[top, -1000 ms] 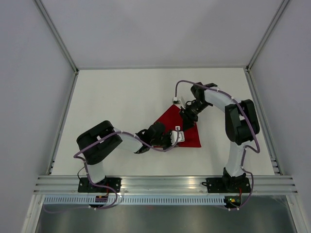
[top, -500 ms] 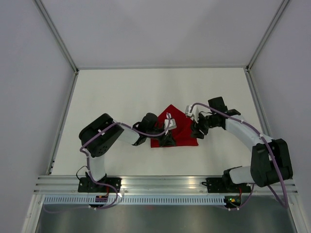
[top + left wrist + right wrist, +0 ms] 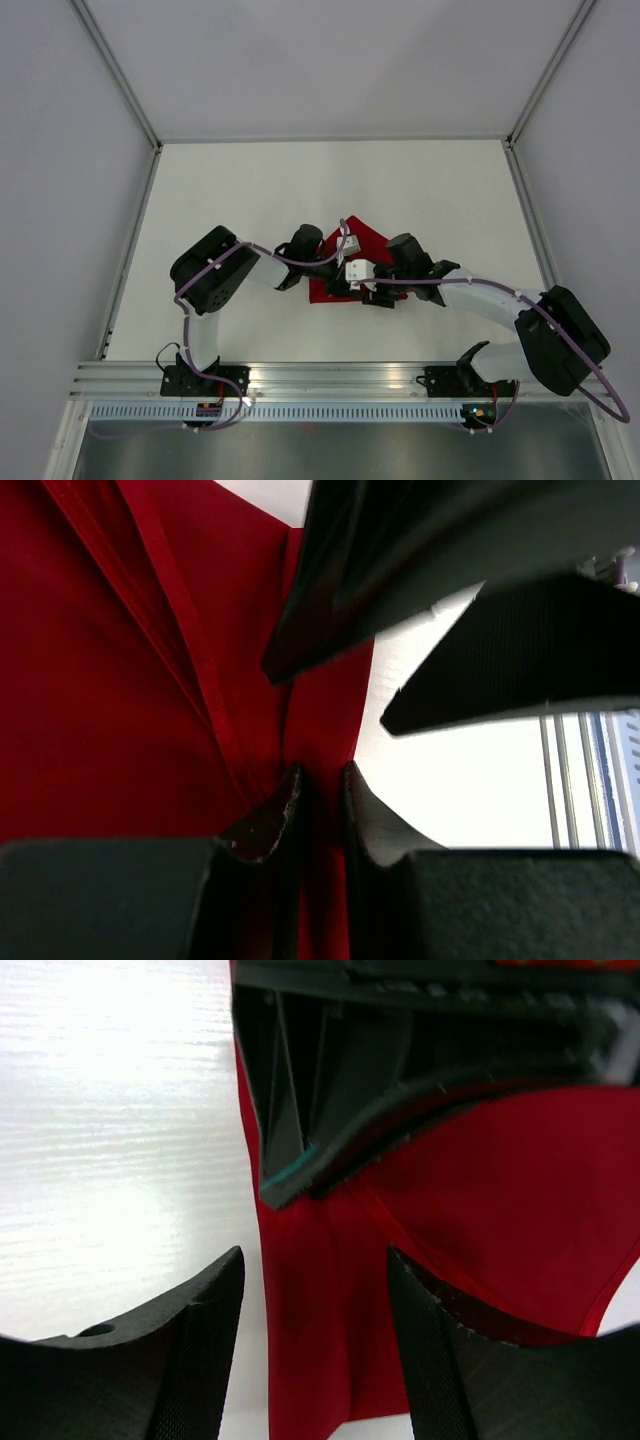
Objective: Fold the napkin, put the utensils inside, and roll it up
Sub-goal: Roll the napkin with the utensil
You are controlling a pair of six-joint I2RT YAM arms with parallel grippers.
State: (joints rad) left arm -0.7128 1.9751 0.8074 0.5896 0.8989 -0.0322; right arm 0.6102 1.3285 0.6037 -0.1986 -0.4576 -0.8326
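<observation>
The red napkin (image 3: 371,240) lies folded at mid-table, largely covered by both grippers. My left gripper (image 3: 340,284) is shut on a raised fold of the napkin (image 3: 120,680), which is pinched between its fingertips (image 3: 322,780). My right gripper (image 3: 375,296) sits just right of it, low over the cloth's near edge. It is open, its fingers straddling a strip of the napkin (image 3: 500,1210) without touching it (image 3: 315,1260). The two grippers' tips nearly meet. The utensils are out of view.
White tabletop (image 3: 240,200) surrounds the napkin, bounded by grey walls and an aluminium rail (image 3: 340,378) at the near edge. The right arm's elbow (image 3: 560,335) juts out at the near right. The left arm's elbow (image 3: 210,270) sits at the near left.
The right arm shifted a little toward the napkin's near side and its jaws widened. The left gripper held the pinched cloth roughly in place, and the napkin bunched narrower.
</observation>
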